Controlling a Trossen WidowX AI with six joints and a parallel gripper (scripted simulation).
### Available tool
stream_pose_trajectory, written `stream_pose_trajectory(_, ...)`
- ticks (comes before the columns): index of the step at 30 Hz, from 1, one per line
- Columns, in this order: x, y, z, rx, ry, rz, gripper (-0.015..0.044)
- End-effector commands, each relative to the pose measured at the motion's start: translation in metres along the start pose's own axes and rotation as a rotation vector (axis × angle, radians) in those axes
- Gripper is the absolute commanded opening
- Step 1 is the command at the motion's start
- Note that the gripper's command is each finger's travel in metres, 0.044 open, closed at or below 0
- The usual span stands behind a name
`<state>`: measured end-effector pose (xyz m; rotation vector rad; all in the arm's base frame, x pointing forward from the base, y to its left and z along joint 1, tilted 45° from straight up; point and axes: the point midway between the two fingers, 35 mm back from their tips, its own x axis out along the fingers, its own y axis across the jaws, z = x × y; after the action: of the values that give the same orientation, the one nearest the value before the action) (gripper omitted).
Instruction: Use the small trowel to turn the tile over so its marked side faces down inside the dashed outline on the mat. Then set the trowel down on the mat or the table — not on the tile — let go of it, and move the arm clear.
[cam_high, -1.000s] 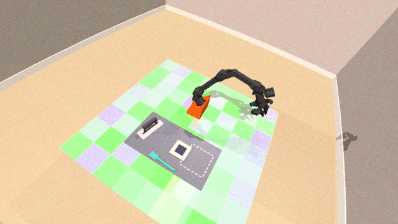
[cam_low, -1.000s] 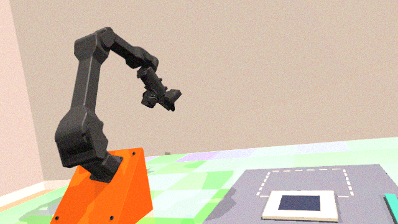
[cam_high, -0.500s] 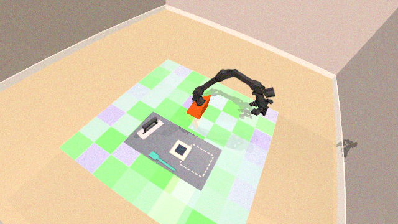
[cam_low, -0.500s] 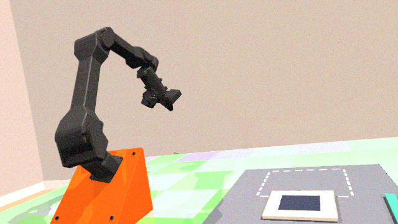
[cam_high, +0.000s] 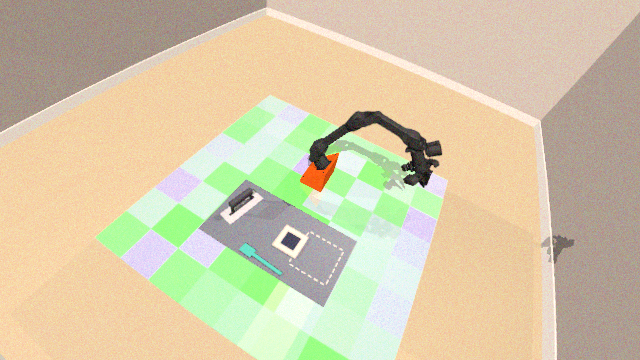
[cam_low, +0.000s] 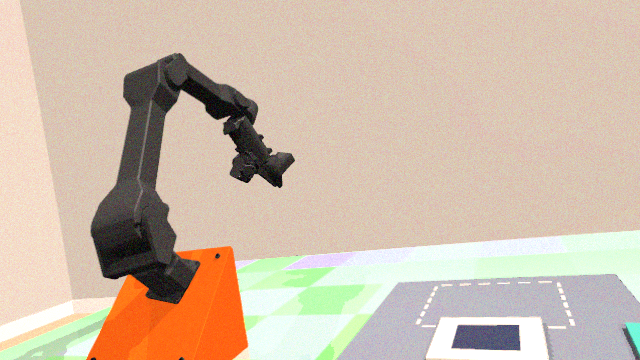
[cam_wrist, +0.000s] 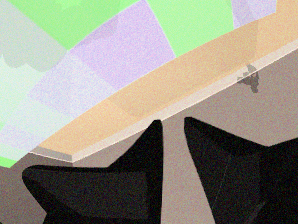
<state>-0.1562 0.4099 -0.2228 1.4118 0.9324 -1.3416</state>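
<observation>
My gripper (cam_high: 418, 182) (cam_low: 262, 177) (cam_wrist: 172, 125) hangs in the air beyond the orange base, away from the mat. Its fingers stand a narrow gap apart, open with nothing between them. The cream tile (cam_high: 290, 241) (cam_low: 486, 337) lies flat on the grey mat (cam_high: 270, 230) (cam_low: 395, 310), its dark blue square facing up. The dashed outline (cam_high: 326, 284) (cam_low: 552, 283) is beside the tile, which overlaps one edge of it. A teal tool (cam_high: 267, 264) (cam_low: 634, 337) with a square blade and thin handle lies along the mat's edge. A white-bladed trowel (cam_high: 228, 217) with a raised dark handle lies at the mat's far-left end.
The orange wedge base (cam_high: 317, 177) (cam_low: 220, 305) carries the arm and stands beside the mat's long edge. A green, white and lilac checkered surface surrounds the mat. Walls stand behind. The wrist view shows the checkered surface, tan floor and wall, but no tool or tile.
</observation>
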Motion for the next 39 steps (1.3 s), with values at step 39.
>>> stream_pose_trajectory(39, 0.0000, 0.0000, 0.0000, 0.000, 0.000, 0.000, 0.0053)
